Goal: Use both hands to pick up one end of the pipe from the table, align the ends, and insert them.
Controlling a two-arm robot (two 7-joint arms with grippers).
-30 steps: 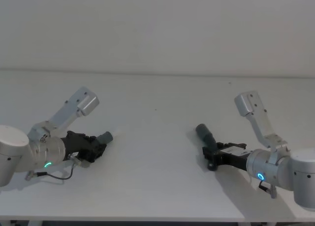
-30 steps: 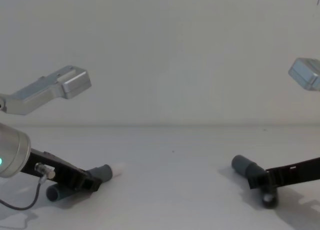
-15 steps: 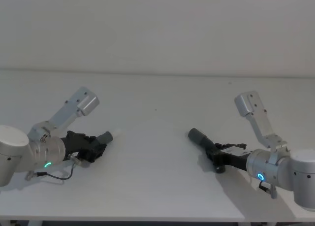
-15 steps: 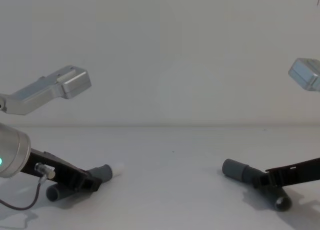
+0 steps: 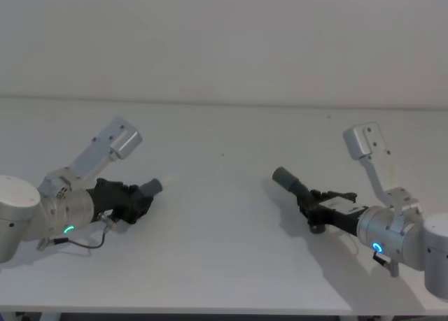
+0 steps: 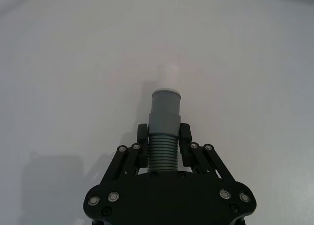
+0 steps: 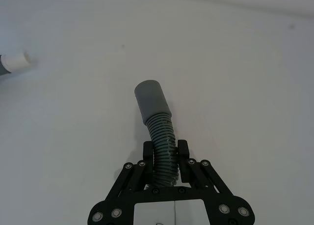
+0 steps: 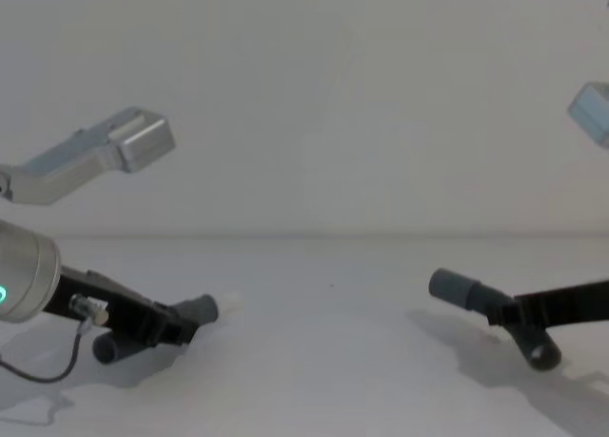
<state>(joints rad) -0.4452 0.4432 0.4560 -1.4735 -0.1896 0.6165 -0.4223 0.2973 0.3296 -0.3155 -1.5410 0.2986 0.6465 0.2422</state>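
Note:
On the left of the white table, my left gripper is shut on the ribbed middle of one dark-grey pipe piece. Its grey cuff with a narrower white tip points toward the centre. In the chest view this piece hangs slightly above the table. On the right, my right gripper is shut on the ribbed part of the other pipe piece. Its plain socket cuff points left toward the first piece, and its back end hangs low. A wide gap separates the two ends.
The table's far edge meets a plain pale wall. Both silver-grey forearms rise over the table's sides. A thin black cable loops below the left wrist.
Both grippers have lifted their pipe pieces slightly off the table. The right piece has swung so its socket cuff points left, and it has risen. The left piece has tipped up a little.

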